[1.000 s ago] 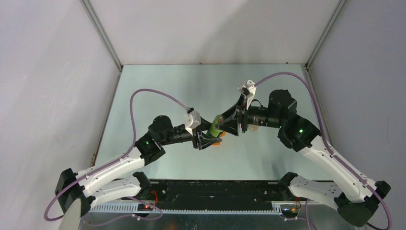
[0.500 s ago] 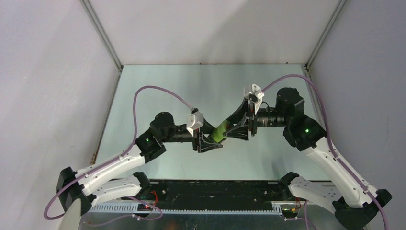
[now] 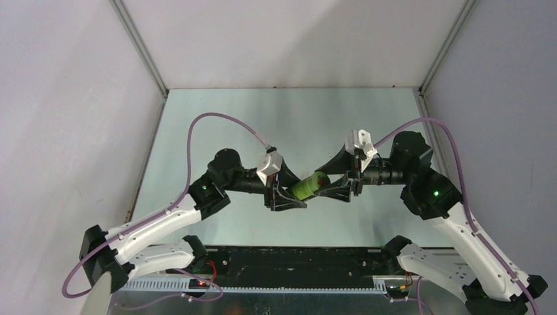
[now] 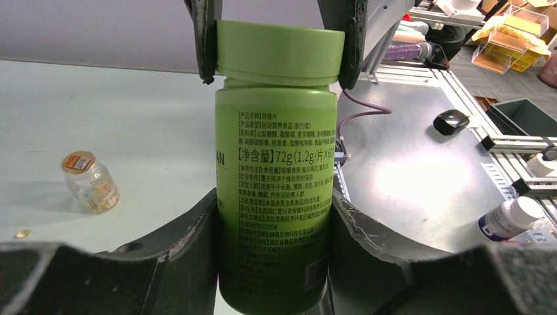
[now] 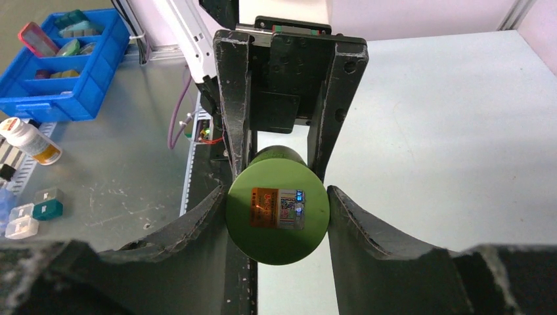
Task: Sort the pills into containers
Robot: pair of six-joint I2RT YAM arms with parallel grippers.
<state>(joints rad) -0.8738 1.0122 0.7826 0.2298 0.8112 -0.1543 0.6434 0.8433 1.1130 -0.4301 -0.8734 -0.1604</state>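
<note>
The green bottle (image 3: 307, 186) hangs above the table between both arms, lying nearly level. My left gripper (image 3: 288, 198) is shut on its body (image 4: 276, 170), one finger on each side of the printed label. My right gripper (image 3: 336, 188) is shut on the green cap (image 5: 277, 213), whose flat top carries an orange sticker. In the left wrist view the right gripper's fingers (image 4: 205, 39) pinch the cap (image 4: 280, 52) from above. A clear vial with an orange top (image 4: 92, 182) leans on the table at the left. A small yellowish pill (image 4: 23, 233) lies near it.
Grey enclosure walls close in the table (image 3: 217, 125) on three sides. Beyond the near edge are a blue bin (image 5: 62, 65), a small white-capped bottle (image 5: 29, 141), another white bottle (image 4: 509, 220) and a black mouse (image 4: 451, 121).
Both arms have carried the green bottle a little nearer. The bottle has turned a little. Both grips have held.
</note>
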